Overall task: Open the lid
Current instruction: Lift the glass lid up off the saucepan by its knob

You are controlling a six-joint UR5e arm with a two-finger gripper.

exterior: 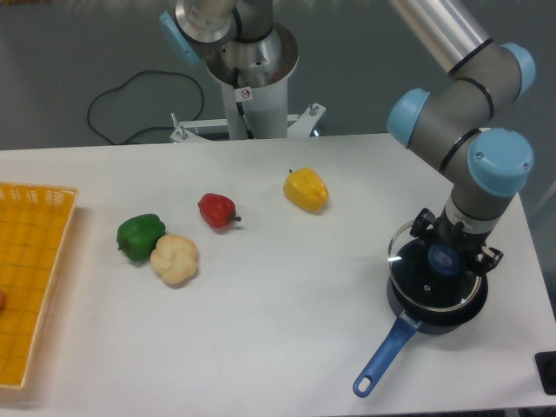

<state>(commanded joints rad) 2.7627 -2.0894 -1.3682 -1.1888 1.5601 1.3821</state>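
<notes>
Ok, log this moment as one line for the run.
gripper: shut on lid knob | lid: raised, tilted over saucepan | phase: lifting

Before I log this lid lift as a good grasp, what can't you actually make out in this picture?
- Gripper finger contact on the lid's blue knob: hidden by the wrist above it, so the grip is unconfirmed.
- Inside of the saucepan: obscured by the lid and glare.
- Orange basket: cut off by the left edge; a reddish item there is barely visible.
- Dark object at the right edge: cut off, unidentifiable.
</notes>
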